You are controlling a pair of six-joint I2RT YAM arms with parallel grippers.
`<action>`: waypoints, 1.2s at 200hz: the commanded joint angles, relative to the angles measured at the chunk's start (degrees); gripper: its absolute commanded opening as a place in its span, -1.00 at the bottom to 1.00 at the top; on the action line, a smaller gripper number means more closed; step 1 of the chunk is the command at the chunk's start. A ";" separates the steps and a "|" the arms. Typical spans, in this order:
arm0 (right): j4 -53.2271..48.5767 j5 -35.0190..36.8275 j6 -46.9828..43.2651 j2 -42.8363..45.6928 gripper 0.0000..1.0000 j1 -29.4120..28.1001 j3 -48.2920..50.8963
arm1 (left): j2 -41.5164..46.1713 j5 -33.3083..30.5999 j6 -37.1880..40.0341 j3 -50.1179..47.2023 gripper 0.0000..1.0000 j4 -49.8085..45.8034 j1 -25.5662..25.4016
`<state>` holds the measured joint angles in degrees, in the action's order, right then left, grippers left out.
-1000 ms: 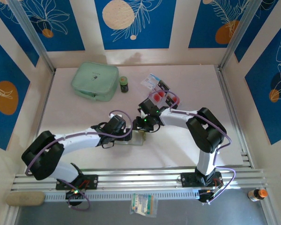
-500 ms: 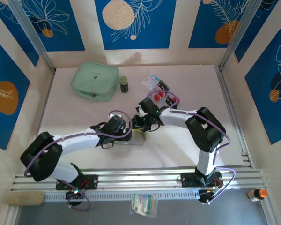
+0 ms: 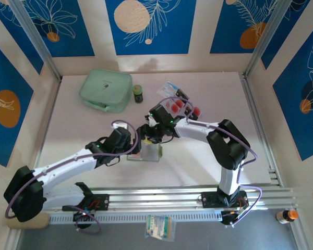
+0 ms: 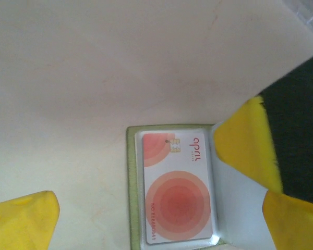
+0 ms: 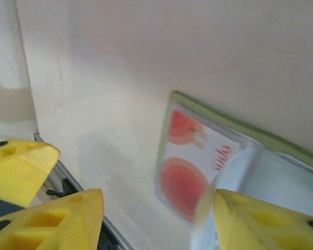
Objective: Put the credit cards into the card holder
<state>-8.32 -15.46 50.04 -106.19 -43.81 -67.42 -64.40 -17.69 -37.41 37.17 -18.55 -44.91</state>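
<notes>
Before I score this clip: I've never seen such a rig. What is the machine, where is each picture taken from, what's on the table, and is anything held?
Two robot arms are bolted at the near edge of the table, each ending in a two-finger claw. One picture looks down from above and behind them; the other two come from cameras on the wrists, so yellow fingers frame them. On the table lie a mint pouch, a small bottle, loose cards beside a sachet, and the open olive card holder with one red-dotted card inside. The left claw and right claw meet over the holder, both open, gripping nothing.
</notes>
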 commanded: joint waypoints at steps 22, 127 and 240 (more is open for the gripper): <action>-2.46 -1.25 1.19 -6.46 0.18 -2.82 -5.79 | 5.47 -4.76 -0.72 -1.97 0.99 -2.21 0.40; -3.13 -1.72 2.05 -10.38 0.18 -3.05 -10.29 | 5.87 -3.96 -1.48 -6.04 0.99 0.45 1.14; -1.34 -3.34 2.54 -5.63 0.18 -0.31 -7.80 | -9.81 -4.56 0.29 -4.42 0.99 6.75 1.53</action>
<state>-9.58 -17.02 52.60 -117.10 -45.60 -76.71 -72.95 -21.10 -37.63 31.14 -12.80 -43.99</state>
